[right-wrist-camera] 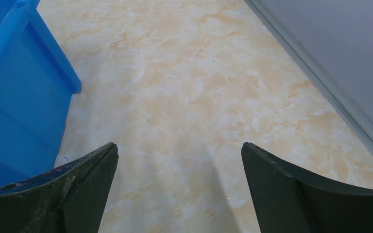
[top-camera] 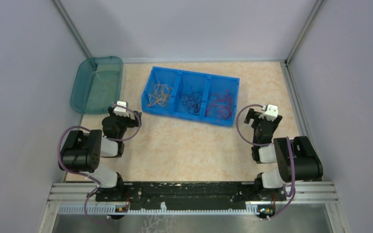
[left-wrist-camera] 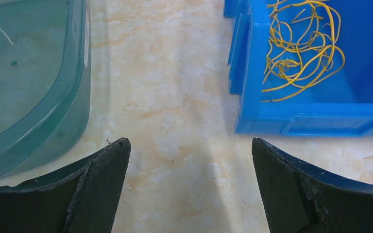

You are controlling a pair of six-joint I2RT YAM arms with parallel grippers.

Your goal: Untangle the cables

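1. A beige marbled tabletop (top-camera: 184, 150) sits between pale grey walls (top-camera: 184, 24).
2. The cables (top-camera: 192, 99) lie in a blue three-compartment bin (top-camera: 194, 76) at the far side: orange-yellow on the left, dark in the middle, red on the right.
3. A teal tub (top-camera: 99, 87) rests far left.
4. The left gripper (left-wrist-camera: 189, 145) and right gripper (right-wrist-camera: 179, 148) gape wide, holding nothing.

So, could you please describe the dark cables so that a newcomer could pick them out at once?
At the far middle of the table stands a blue bin with three compartments. The dark cables lie in its middle compartment. They are purple-black, while the left compartment holds orange-yellow cables and the right one red cables.
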